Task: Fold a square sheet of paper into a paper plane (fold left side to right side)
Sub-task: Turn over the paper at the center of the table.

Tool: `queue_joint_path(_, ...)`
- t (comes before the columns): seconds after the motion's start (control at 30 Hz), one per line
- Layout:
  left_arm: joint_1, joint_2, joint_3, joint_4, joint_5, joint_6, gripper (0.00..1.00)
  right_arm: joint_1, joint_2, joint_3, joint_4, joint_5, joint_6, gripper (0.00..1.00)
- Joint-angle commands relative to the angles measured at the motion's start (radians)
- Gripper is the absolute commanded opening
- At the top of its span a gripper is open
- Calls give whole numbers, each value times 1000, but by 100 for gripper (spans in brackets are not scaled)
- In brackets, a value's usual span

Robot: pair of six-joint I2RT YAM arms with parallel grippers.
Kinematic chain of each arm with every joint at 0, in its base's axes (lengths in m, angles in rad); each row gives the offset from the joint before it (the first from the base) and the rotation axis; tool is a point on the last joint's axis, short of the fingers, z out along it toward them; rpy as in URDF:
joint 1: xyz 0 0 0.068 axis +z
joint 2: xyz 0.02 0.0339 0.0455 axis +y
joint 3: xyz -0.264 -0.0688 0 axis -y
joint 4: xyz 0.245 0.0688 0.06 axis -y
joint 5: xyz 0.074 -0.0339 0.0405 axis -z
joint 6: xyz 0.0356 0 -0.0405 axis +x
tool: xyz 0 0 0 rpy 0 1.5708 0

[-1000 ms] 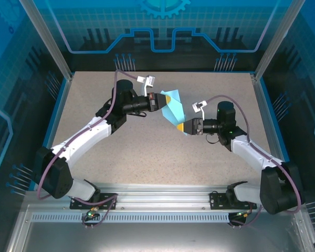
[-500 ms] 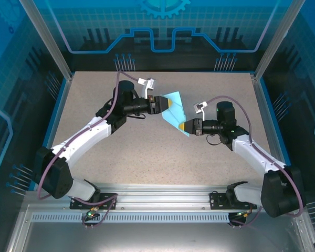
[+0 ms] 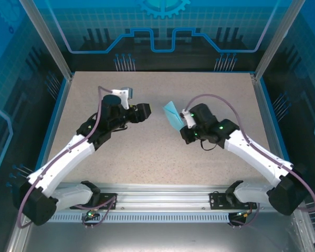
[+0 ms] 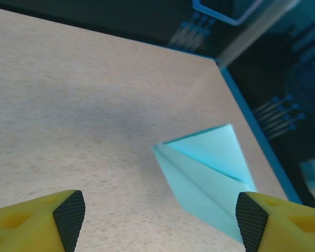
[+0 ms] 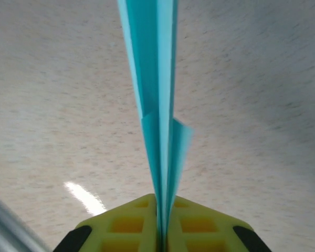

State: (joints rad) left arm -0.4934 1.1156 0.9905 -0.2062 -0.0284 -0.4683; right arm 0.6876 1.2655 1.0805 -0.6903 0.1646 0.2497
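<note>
Right gripper (image 5: 161, 231): jaws clamped on the paper plane (image 5: 157, 79) at its centre crease. The layers are stacked on edge and look lifted off the table (image 3: 147, 152), right of centre toward the far edge. Left gripper (image 4: 159, 223): jaws wide apart, clear of the paper, near its left side. Reads as a late crease step. Keep the right pinch firm so the layers don't splay. Bring the left in square to the free flap and close only once the edges line up.
</note>
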Motion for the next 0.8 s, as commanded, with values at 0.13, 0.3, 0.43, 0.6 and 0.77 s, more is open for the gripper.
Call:
queue_joint_path(0.13, 2, -89, -51, -45, -226, -8, 82, 203, 329, 197, -424, 777, 0, 8)
queue_joint_path(0.3, 3, -130, -74, -54, -271, -18, 84, 258, 531, 290, -454, 877, 12, 8)
queue_joint_path(0.43, 3, -137, -75, -67, -278, -16, 85, 277, 667, 333, -461, 925, 14, 9)
queue_joint_path(0.6, 3, -130, -73, -73, -276, -12, 85, 285, 789, 358, -463, 943, 23, 11)
queue_joint_path(0.77, 4, -121, -73, -73, -272, -13, 86, 303, 832, 357, -423, 854, -2, 29)
